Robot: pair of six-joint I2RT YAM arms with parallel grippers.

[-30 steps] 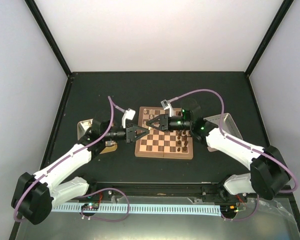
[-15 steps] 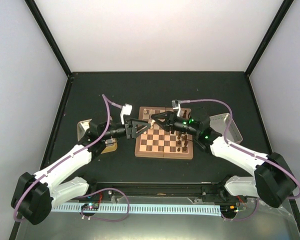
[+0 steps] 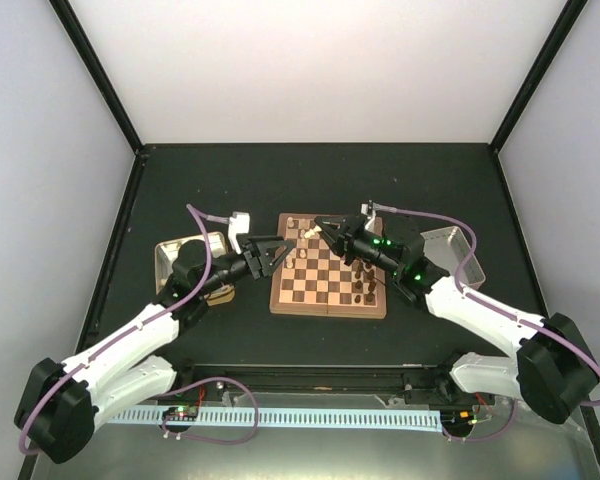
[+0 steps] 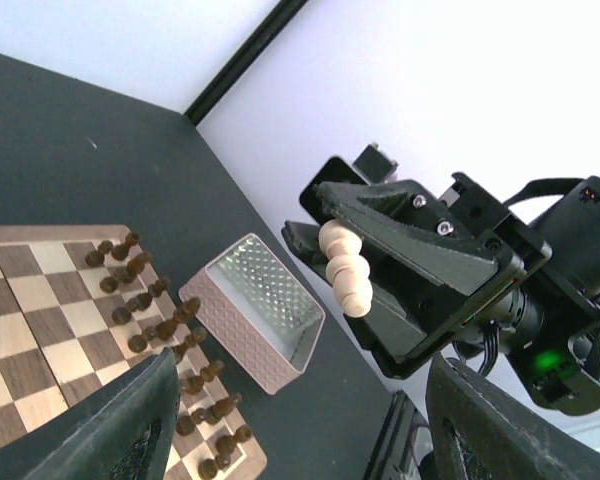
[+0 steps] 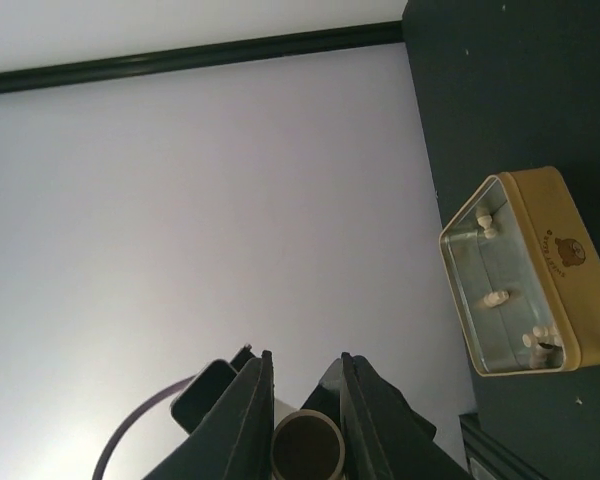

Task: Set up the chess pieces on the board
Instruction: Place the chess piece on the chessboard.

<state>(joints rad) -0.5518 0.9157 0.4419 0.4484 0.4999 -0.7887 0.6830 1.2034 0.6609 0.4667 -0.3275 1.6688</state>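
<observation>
Right hand (image 3: 315,232) clenches a pale cream chess piece (image 4: 345,270) above the far-left corner of the board (image 3: 328,312); the piece seems to lie lengthwise along the fingers, base toward the wrist. Left hand (image 3: 279,250), spread wide and empty, faces it just beside, leaving the partly filled squares below for the right arm

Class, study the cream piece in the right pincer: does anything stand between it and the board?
Nothing visible does. The cream piece hangs in the right pincer over the left part of the board. The open left pincer sits beside it at the left edge, not underneath.
</observation>
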